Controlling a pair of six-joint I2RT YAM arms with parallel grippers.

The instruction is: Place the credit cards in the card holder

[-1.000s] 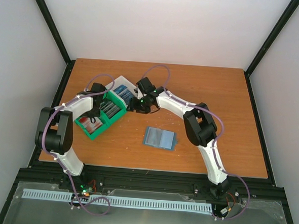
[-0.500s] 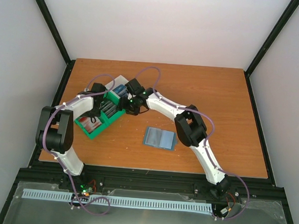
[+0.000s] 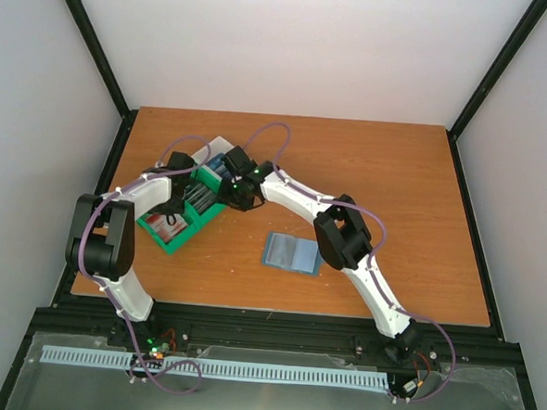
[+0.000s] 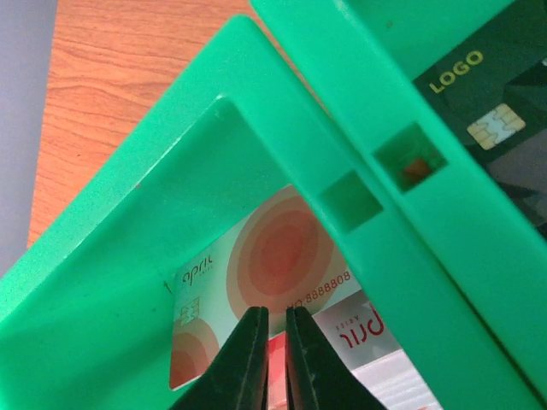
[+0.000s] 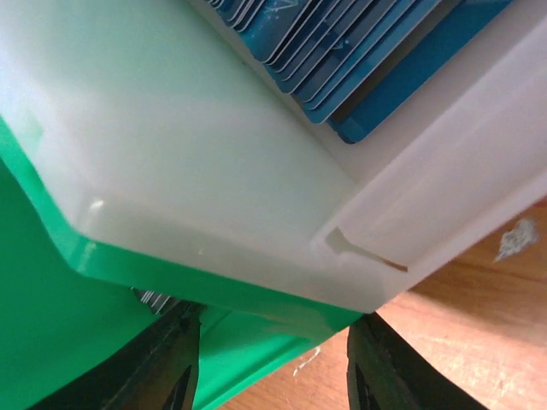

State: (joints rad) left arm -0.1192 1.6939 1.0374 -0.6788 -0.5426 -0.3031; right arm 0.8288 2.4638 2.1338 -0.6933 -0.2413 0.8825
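Left claw (image 4: 275, 316), nearly pressed together, over an orange-patterned plastic credit card (image 4: 273, 252) inside the green plastic bin (image 4: 128, 256); right claw (image 5: 273, 333) spread.

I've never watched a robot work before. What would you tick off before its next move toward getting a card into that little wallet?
1. Card holder lying open on the table: ok.
2. Left gripper over a card: ok, it hangs above the orange-circled card in the green bin.
3. Card actually gripped: not yet; the jaws are almost together with nothing between them.
4. Right gripper free: ok, open, holding nothing, straddling a corner of the white bin.
5. Way to the holder clear: cannot tell; seen from above, the right arm's elbow overlaps its edge.
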